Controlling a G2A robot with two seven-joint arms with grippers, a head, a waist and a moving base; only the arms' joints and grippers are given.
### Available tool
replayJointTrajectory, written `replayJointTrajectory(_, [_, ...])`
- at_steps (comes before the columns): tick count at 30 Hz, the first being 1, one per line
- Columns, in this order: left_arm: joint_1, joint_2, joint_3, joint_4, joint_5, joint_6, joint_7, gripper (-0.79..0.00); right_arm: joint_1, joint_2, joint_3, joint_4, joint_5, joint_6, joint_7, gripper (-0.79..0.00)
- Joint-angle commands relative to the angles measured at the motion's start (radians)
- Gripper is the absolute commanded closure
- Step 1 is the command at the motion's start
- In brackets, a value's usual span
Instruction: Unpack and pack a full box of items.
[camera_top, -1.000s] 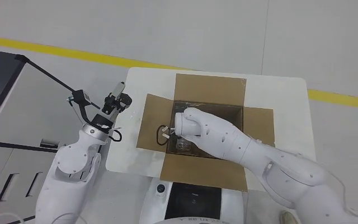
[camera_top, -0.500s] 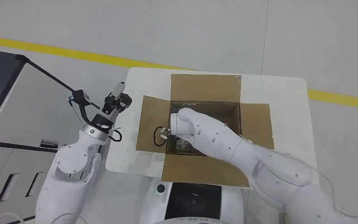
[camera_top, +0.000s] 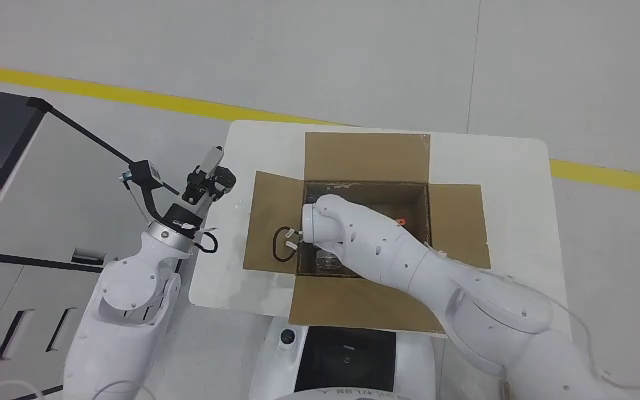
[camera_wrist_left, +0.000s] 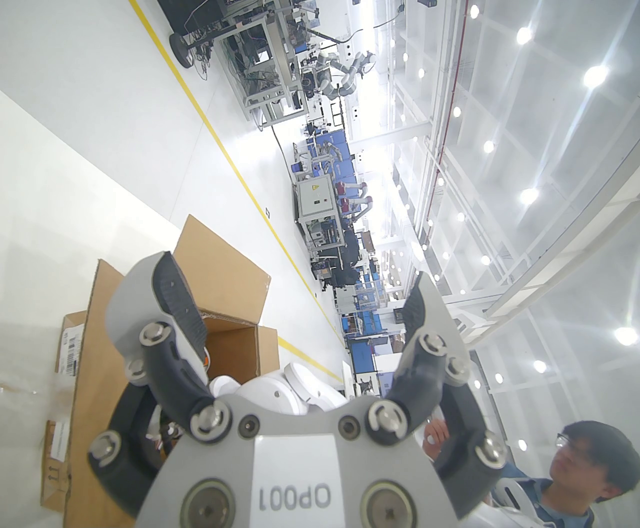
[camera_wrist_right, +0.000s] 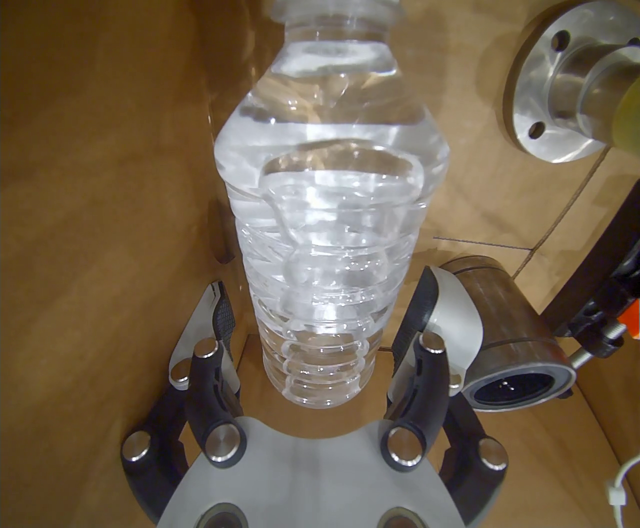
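**Item 1. Left hand** (camera_top: 210, 175): held above the counter's (camera_top: 500, 160) 9 o'clock edge, outside the carton. In its own wrist view, the left hand (camera_wrist_left: 292, 285) has its fingers spread wide with nothing between them.

**Item 2. Box** (camera_top: 365, 158): brown cardboard, mid-counter, all four flaps folded outward. The right arm goes down into it on the 9 o'clock side of the opening.

**Item 3. Right hand** (camera_wrist_right: 325, 290): inside the box, parted about as wide as the bottle. One finger sits on each side of the bottle's ribbed lower body. A sliver of cardboard shows at the left finger and barely any gap at the right, so it probably has no firm hold yet.

**Item 4. Bottle** (camera_wrist_right: 325, 200): clear plastic and full of water.
- Its long axis runs straight ahead of the palm, base nearest and neck farthest, so the fingers would close across its width.
- It cannot be told whether it lies flat on the box floor or leans on the wall.
- The right arm is much the nearer of the two.

**Item 5. Metal cylinder** (camera_wrist_right: 505, 320): dark and hollow-ended, touching or just beside the outer face of the right finger. It is likely to be nudged on lifting.

**Item 6. Flanged steel fitting** (camera_wrist_right: 555, 85): farther in, well apart from the bottle's shoulder.

**Item 7. Black bracket** (camera_wrist_right: 610, 300): has an orange tip and stands against the box wall beyond the cylinder.
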Motion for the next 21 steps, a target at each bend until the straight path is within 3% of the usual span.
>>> replayJointTrajectory(1, [0.000,0.000,0.000,0.000,0.000,0.000,0.000,-0.785,0.000,0.000,0.000,0.000,0.000,0.000,0.000,-0.659])
replayJointTrajectory(18, [0.000,0.000,0.000,0.000,0.000,0.000,0.000,-0.785,0.000,0.000,0.000,0.000,0.000,0.000,0.000,-0.659])
replayJointTrajectory(19, [0.000,0.000,0.000,0.000,0.000,0.000,0.000,-0.785,-0.009,0.001,0.001,0.006,-0.001,-0.009,-0.013,-0.751])
replayJointTrajectory(21, [0.000,0.000,0.000,0.000,0.000,0.000,0.000,-0.785,-0.019,0.001,0.007,0.027,-0.005,-0.038,-0.033,-0.736])
